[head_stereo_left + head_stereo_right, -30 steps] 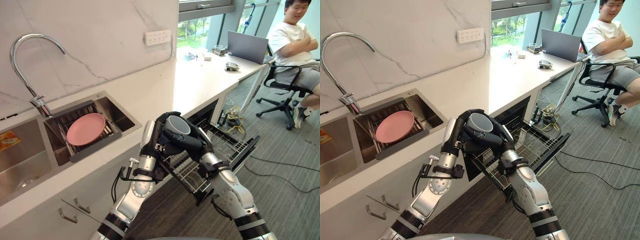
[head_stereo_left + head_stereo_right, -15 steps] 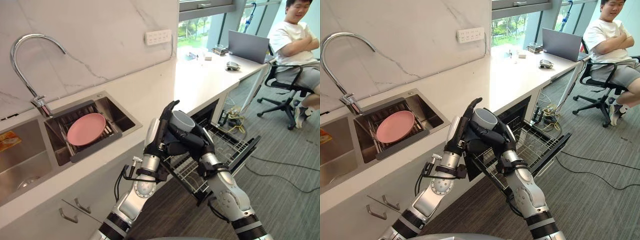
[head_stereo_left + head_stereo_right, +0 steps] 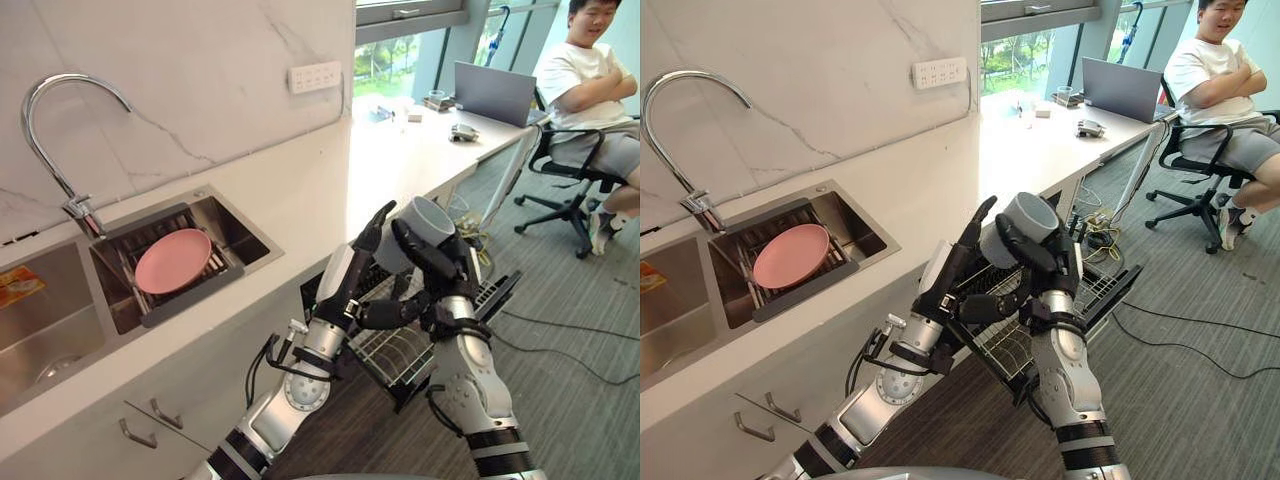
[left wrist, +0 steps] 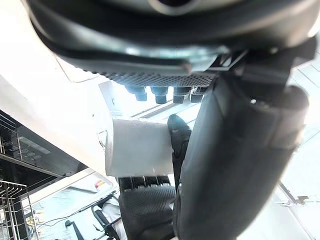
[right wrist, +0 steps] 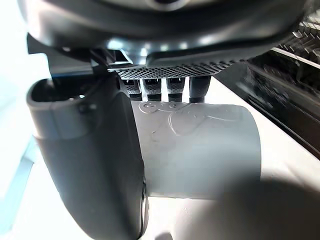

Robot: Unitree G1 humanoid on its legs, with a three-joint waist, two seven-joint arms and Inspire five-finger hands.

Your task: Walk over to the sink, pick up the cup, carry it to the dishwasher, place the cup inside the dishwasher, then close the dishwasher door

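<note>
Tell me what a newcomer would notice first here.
The grey cylindrical cup, gripped in the right hand, is held above the open dishwasher's pulled-out wire rack, with the left hand open beside it. Next, the round pink plate in the steel sink to the left, and a seated person at far right.

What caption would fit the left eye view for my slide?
The right robot hand holds a grey cup by the pulled-out dishwasher rack; left robot hand open beside it.

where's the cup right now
The cup sits mid-view in the right hand, above the dishwasher rack, with the open left hand beside it.
</note>
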